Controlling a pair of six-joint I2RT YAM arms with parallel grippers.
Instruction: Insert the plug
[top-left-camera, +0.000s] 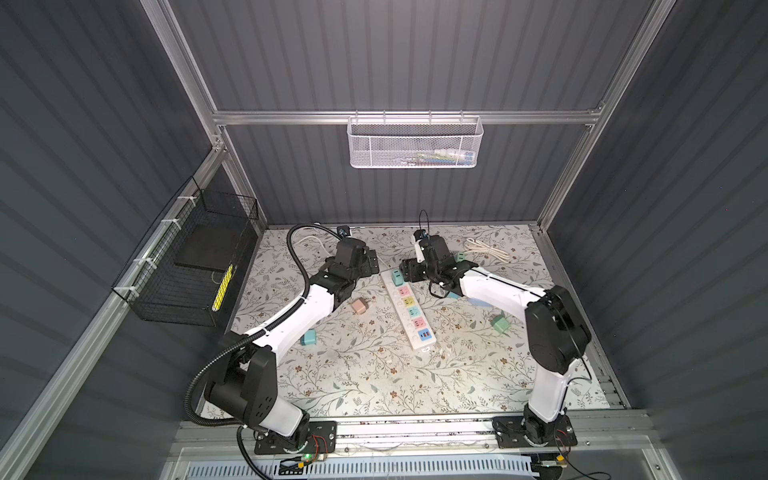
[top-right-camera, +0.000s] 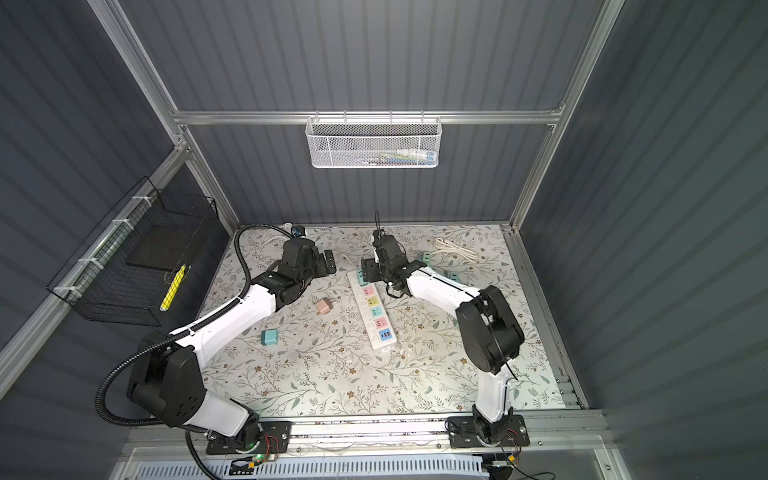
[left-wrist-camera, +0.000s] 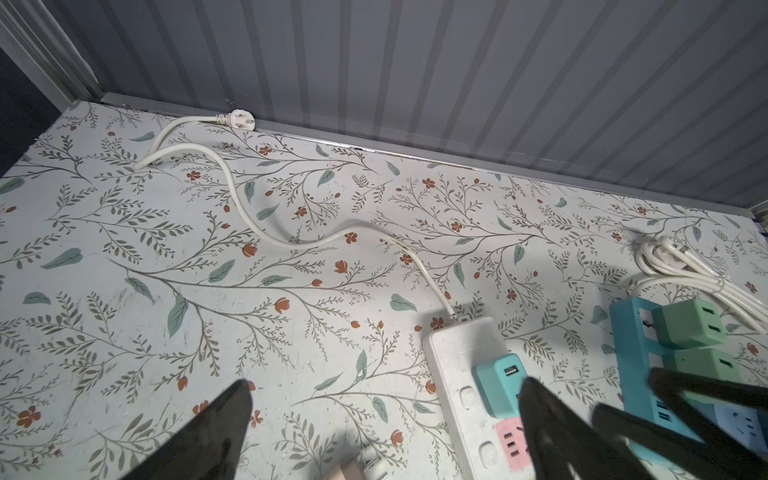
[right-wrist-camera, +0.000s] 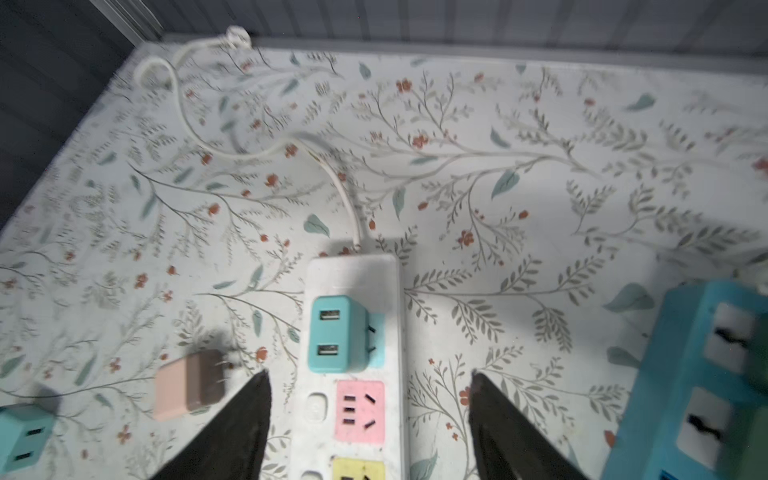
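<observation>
Top view: teal plug (top-left-camera: 397, 275) stands at the power strip's (top-left-camera: 411, 316) eleven-o'clock end; strip runs eleven to five.
Left wrist: left claw (left-wrist-camera: 386, 382) spread wide, empty; plug at its three o'clock.
Right wrist: right claw (right-wrist-camera: 370, 374) spread, empty, straddling the strip; plug dead ahead, twelve o'clock, looks seated; this arm's nearer.

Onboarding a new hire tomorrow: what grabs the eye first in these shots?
The white power strip with pastel sockets lies mid floral tabletop, a teal adapter sitting on its end socket by the cord. The right gripper hangs open there, jaws either side of the strip. A pink adapter lies loose left of the strip in a top view.
</observation>
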